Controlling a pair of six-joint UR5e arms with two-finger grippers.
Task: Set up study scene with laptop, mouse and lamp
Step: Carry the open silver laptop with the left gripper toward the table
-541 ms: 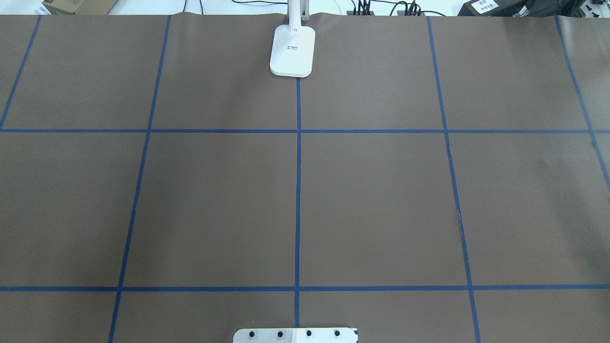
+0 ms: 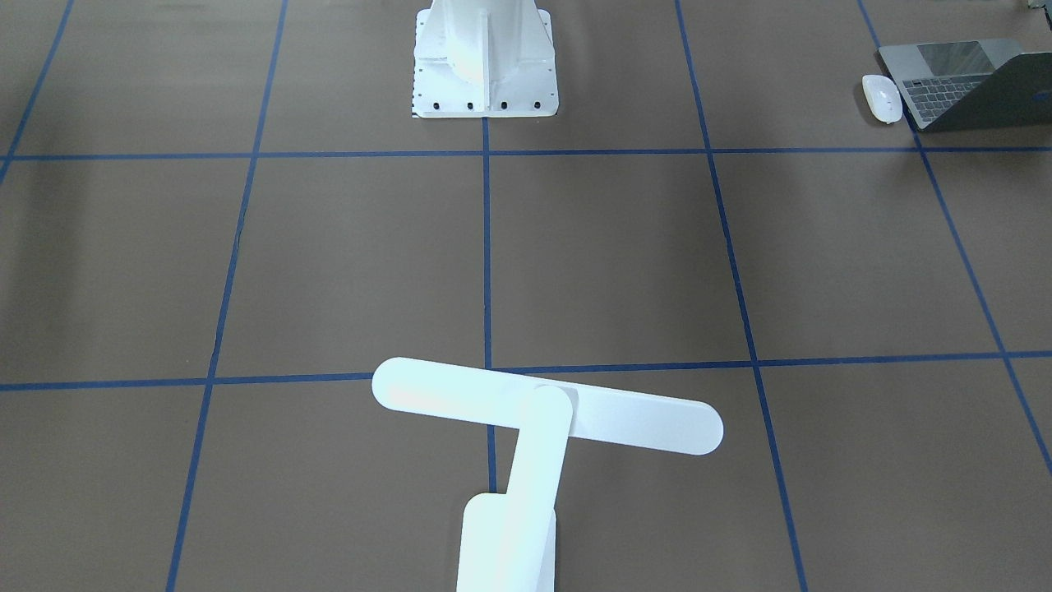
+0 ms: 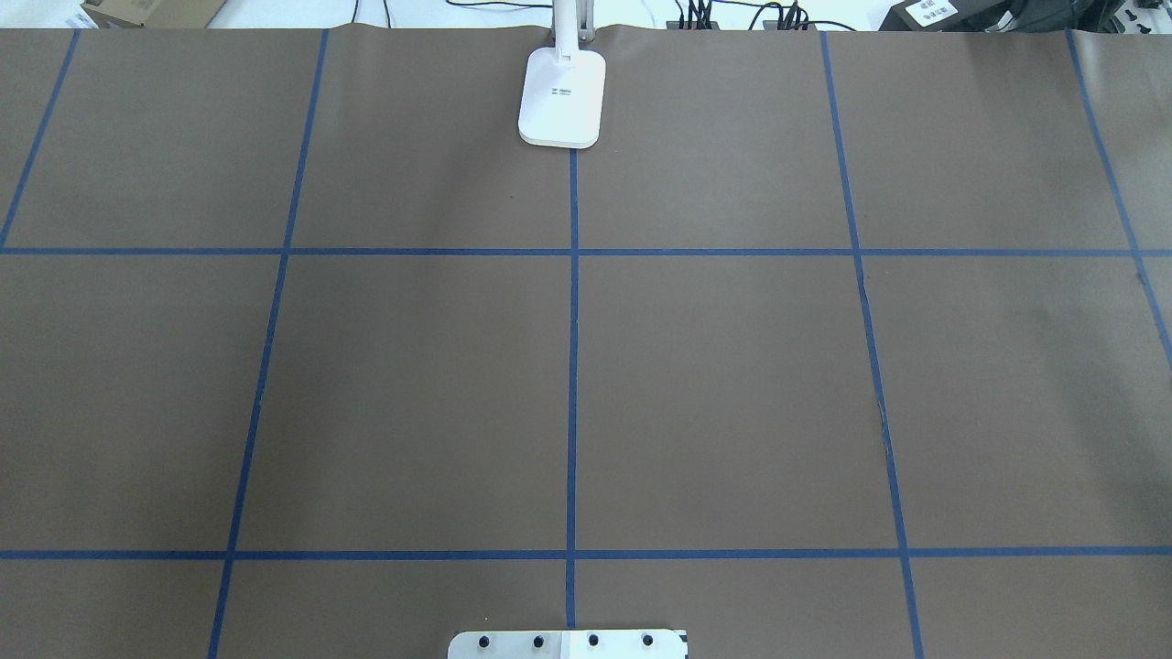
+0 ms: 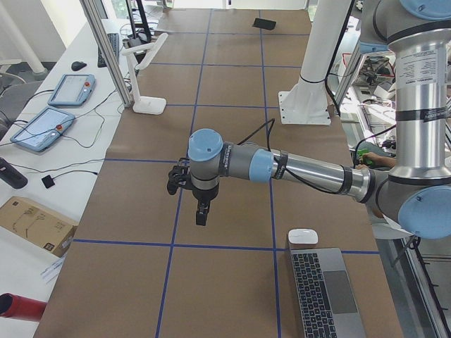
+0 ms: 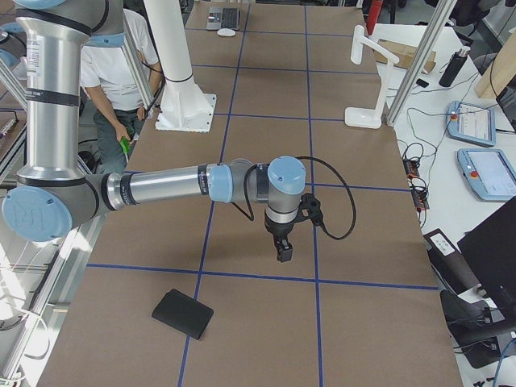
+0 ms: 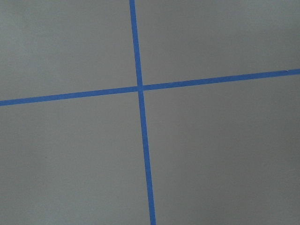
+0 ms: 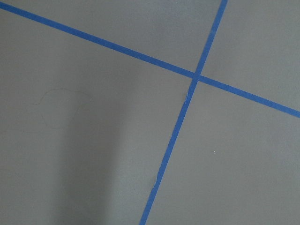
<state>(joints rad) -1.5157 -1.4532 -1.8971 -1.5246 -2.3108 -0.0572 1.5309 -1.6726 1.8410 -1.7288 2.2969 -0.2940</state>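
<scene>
The grey laptop [image 2: 945,86] lies open at the table's corner on my left, with the white mouse [image 2: 882,99] just beside it. Both also show in the exterior left view, laptop [image 4: 325,296] and mouse [image 4: 302,236]. The white lamp [image 2: 546,407] stands at the far middle edge, its base [image 3: 561,96] on the centre tape line. My left gripper [image 4: 201,215] hangs above bare table, short of the mouse. My right gripper [image 5: 283,251] hangs above bare table near a black pad. I cannot tell if either is open. Both wrist views show only brown table and blue tape.
A thin black square pad [image 5: 184,313] lies near the table's end on my right. The white bolted pedestal [image 2: 485,57] stands at my base. A person [image 5: 113,72] stands behind the pedestal. Tablets [image 4: 53,105] and cables lie past the table's far edge.
</scene>
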